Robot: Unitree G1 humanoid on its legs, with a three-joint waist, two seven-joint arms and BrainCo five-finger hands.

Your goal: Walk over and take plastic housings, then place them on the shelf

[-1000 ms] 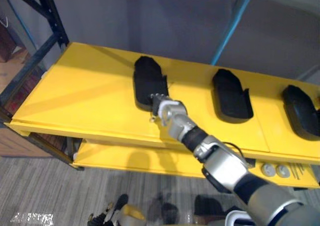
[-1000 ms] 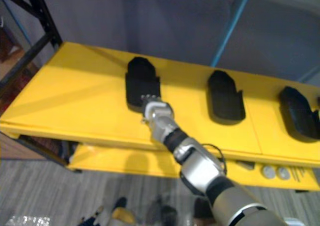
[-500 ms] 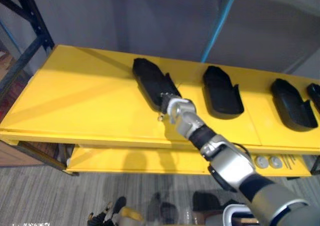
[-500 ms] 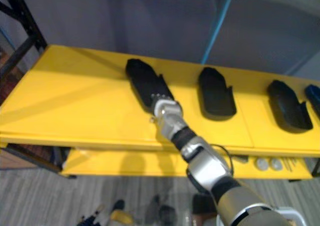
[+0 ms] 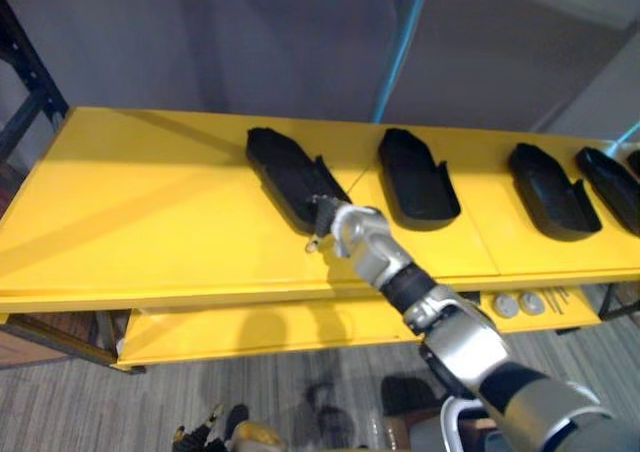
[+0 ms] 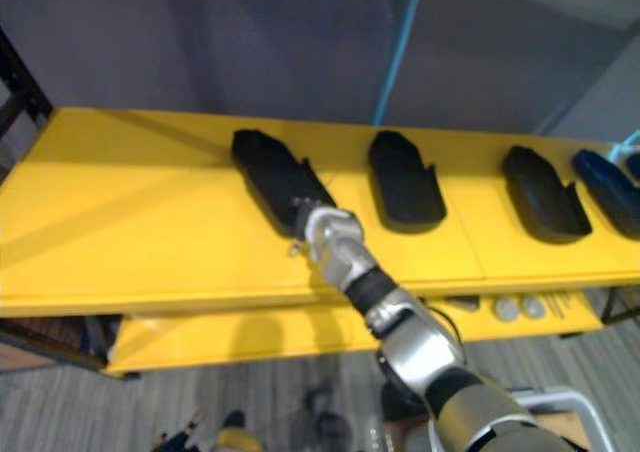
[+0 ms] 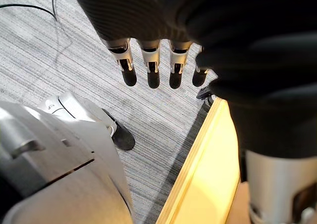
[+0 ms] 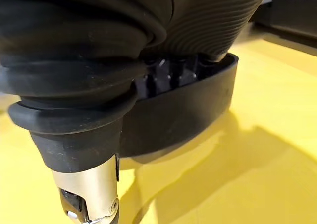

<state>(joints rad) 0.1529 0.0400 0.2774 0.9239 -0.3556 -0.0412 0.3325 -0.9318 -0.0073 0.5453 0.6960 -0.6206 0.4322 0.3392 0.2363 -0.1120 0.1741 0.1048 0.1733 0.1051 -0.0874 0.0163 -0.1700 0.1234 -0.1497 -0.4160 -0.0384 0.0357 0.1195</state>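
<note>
Several black plastic housings lie in a row on the yellow shelf [image 5: 150, 212]. The leftmost housing [image 5: 285, 172] lies slanted, its near end towards the right. My right hand [image 5: 345, 230] is at that near end. In the right wrist view its fingers reach over the rim into the housing [image 8: 188, 115] and the thumb [image 8: 91, 194] stays outside the wall. My left hand [image 7: 151, 65] hangs over the grey floor with straight fingers and nothing in it.
Further right on the shelf lie more housings [image 5: 415, 177] [image 5: 552, 189] [image 5: 610, 177]. The shelf's left half is bare yellow. A lower yellow shelf [image 5: 300, 327] holds small round parts [image 5: 520, 304]. A blue upright [image 5: 395, 52] stands behind.
The camera has shifted to the right. The near end of the leftmost housing has swung right with my right hand on it, so it now lies slanted.
</note>
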